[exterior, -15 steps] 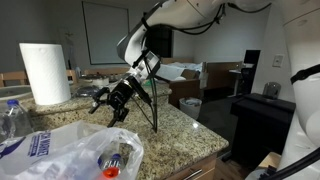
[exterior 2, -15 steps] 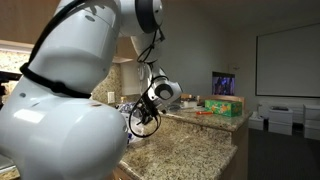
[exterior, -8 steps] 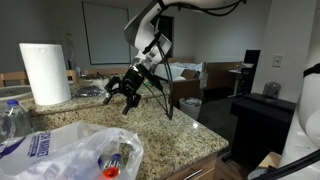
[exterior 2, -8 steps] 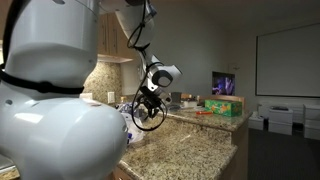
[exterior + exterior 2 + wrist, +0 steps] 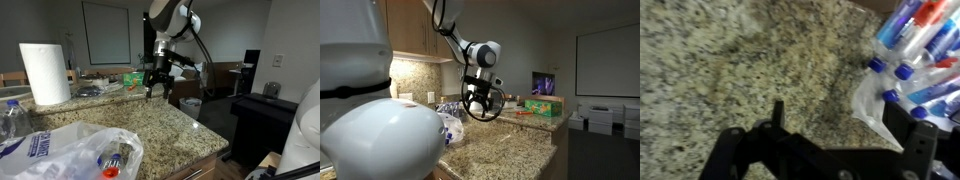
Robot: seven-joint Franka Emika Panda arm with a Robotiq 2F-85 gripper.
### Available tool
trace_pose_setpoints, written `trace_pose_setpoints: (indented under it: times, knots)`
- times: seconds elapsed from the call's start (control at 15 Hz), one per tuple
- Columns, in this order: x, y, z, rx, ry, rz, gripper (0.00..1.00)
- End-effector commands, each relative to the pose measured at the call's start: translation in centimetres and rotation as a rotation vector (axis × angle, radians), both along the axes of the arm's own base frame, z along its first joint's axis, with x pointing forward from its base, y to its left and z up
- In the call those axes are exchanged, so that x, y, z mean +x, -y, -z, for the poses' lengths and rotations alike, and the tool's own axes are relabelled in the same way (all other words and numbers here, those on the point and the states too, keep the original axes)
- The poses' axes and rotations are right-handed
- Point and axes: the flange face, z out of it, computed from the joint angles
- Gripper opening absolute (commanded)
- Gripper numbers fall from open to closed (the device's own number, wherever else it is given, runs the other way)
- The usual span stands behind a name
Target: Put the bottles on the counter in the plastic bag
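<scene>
Bottles (image 5: 915, 45) clustered at 2 o'clock in wrist view, lying on counter (image 5: 730, 60). End effector (image 5: 155, 84) carries nothing, jaws fully open. Plastic bag (image 5: 70, 150) right under the bottles. Advice: centre over one bottle, approach across its long axis, descend slowly.

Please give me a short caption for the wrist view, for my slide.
The hand hovers above the speckled counter, with blue-capped bottles lying at the right edge.

Bottles (image 5: 915, 45) lie in the plastic bag (image 5: 60, 150) on the counter (image 5: 170, 125).
</scene>
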Motion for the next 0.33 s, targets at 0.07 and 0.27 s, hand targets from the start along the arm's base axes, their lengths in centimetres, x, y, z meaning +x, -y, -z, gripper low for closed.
trace_pose_setpoints:
  times: [0.07,0.27]
  knots:
    - [-0.33,0.75,-0.38,-0.008,0.005,0.010,1.00]
    - [-0.21,0.14,-0.04,-0.009,-0.002,-0.003,1.00]
